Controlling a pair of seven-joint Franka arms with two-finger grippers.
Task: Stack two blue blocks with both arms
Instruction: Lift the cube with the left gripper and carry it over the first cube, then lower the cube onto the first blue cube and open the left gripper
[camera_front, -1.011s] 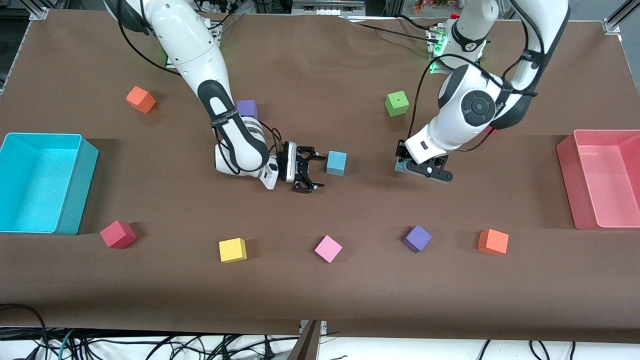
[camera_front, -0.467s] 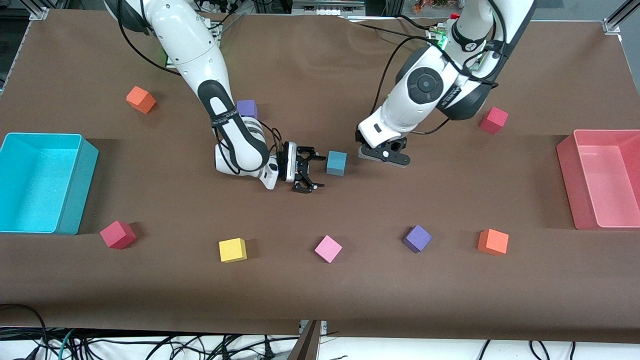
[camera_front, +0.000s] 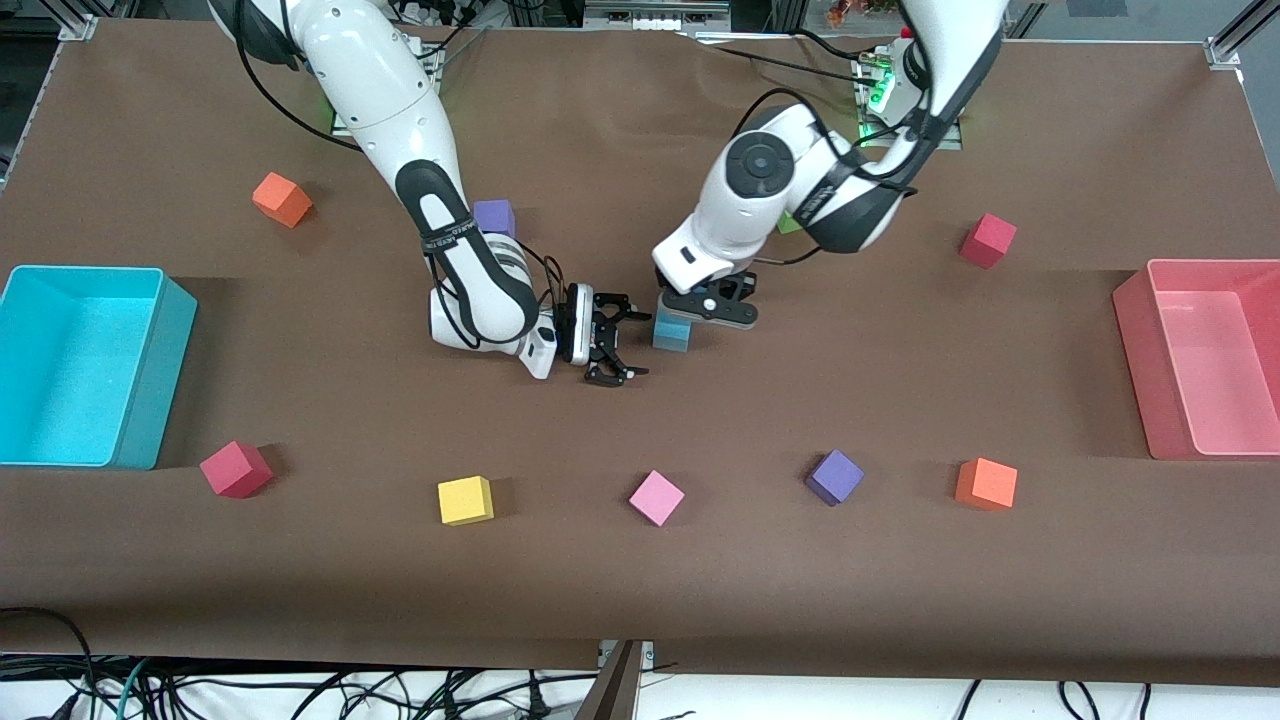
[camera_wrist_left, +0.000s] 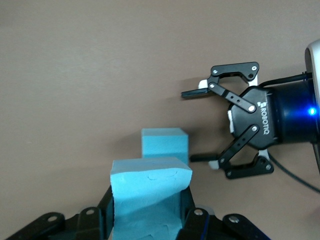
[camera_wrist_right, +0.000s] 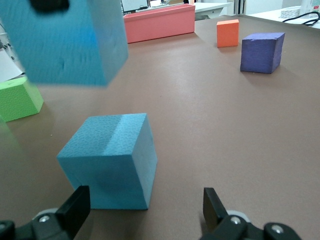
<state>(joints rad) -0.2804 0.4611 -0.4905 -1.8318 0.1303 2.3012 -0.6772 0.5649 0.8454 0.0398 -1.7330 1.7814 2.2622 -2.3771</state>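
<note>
Over the resting blue block (camera_front: 672, 332) mid-table hovered the left pincer (camera_front: 706, 306), pinching the second blue block (camera_wrist_left: 148, 200) just above it; the right pincer (camera_front: 612, 348) waited beside, low, fingers spread wide.

matt foam blue blocks (camera_wrist_right: 107, 160), matt brown table cover (camera_front: 640, 600)

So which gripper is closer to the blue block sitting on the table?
Right. The left gripper, shut on the second blue block, hangs over the blue block on the table. The right gripper sits open beside that block, not touching it.
</note>
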